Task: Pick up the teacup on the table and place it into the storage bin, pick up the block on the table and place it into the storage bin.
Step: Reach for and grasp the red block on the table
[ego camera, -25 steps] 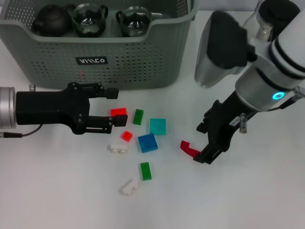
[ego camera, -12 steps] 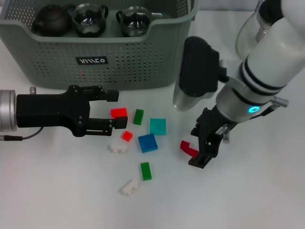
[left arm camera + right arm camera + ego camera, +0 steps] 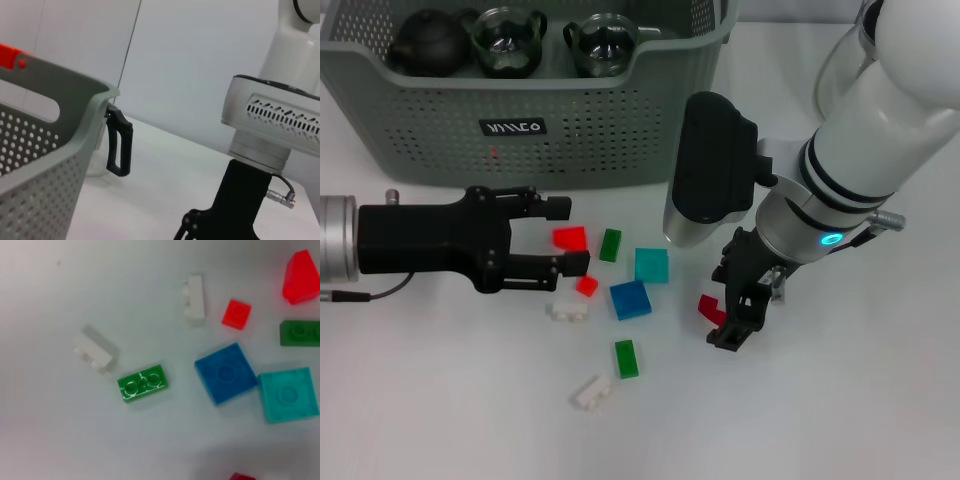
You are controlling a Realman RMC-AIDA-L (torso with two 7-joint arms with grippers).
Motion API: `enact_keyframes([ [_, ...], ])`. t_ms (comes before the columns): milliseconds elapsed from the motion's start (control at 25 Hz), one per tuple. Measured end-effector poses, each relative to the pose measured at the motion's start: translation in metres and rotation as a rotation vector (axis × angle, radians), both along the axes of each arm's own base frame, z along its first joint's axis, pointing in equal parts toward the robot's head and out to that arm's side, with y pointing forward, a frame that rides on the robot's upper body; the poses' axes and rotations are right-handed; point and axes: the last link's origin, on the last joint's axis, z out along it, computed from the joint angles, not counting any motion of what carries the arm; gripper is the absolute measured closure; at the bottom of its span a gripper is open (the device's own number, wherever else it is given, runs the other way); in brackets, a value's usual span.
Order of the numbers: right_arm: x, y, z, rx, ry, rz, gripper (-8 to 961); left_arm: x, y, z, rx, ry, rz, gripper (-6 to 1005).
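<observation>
The grey-green storage bin (image 3: 650,130) stands at the back left and holds two glass teacups (image 3: 508,40) and a dark teapot (image 3: 428,40). Several blocks lie scattered in front of it. My left gripper (image 3: 563,236) is open and is held level above the table. A red block (image 3: 570,238) lies on the table below its fingers, and a small red block (image 3: 586,285) lies just past the lower finger. My right gripper (image 3: 725,305) points down, open, straddling a curved red block (image 3: 708,306). The right wrist view shows a blue block (image 3: 226,372), a cyan block (image 3: 288,394) and a green block (image 3: 142,383).
A glass carafe (image 3: 840,70) stands at the back right behind my right arm; its black handle (image 3: 119,150) shows beside the bin wall (image 3: 50,130). White blocks (image 3: 590,392) and a green block (image 3: 625,358) lie nearer the front.
My right arm has swung left and down, closing in on the curved red block. My left gripper has slid slightly right, still well above the red block.
</observation>
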Motion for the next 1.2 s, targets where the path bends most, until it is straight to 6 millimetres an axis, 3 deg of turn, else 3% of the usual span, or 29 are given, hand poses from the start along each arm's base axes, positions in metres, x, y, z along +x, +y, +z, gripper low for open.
enact_keyframes([
  [200,-0.0004,0.0,-0.001,0.002,-0.001,0.005,145,-0.002,-0.0022,-0.0023,-0.008,0.006,0.008,201],
  [440,0.0001,0.0008,-0.0026,0.01,0.004,0.012,360,-0.0033,-0.0033,-0.0035,-0.011,0.004,0.016,201],
  [1200,0.0029,0.0009,-0.0066,0.013,0.008,0.004,498,-0.0014,0.0001,-0.0029,-0.007,0.009,0.006,201],
])
